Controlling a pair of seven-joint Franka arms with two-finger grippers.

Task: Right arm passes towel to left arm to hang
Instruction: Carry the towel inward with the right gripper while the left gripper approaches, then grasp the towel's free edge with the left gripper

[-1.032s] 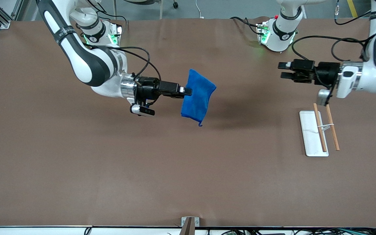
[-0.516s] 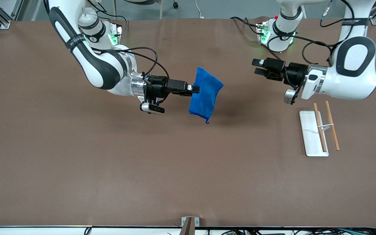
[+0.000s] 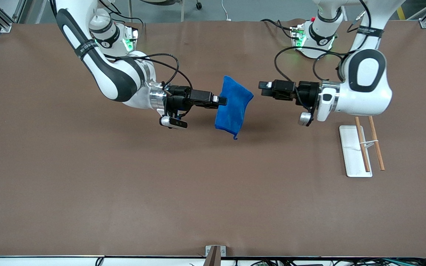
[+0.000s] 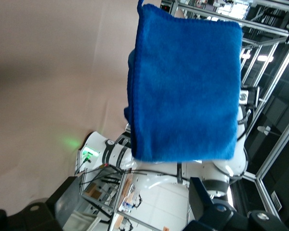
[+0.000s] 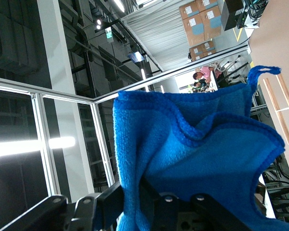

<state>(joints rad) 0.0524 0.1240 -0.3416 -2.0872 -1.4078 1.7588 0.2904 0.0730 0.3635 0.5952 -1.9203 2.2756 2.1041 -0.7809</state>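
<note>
The right end effector [image 3: 221,100] is clamped on the edge of the blue towel [image 3: 232,107], which hangs in the air over the middle of the brown surface [image 3: 124,184]. At the towel's 3 o'clock, just apart, the left end effector [image 3: 264,89] hovers with fingers apart.

Brown table [image 3: 87,184], grey floor [image 3: 213,9].

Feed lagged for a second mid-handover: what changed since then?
The left gripper swung in from over the rack toward the towel, stopping just short, nothing grasped. The right gripper shifted slightly toward it, still clamping the towel. Rack unmoved.
</note>
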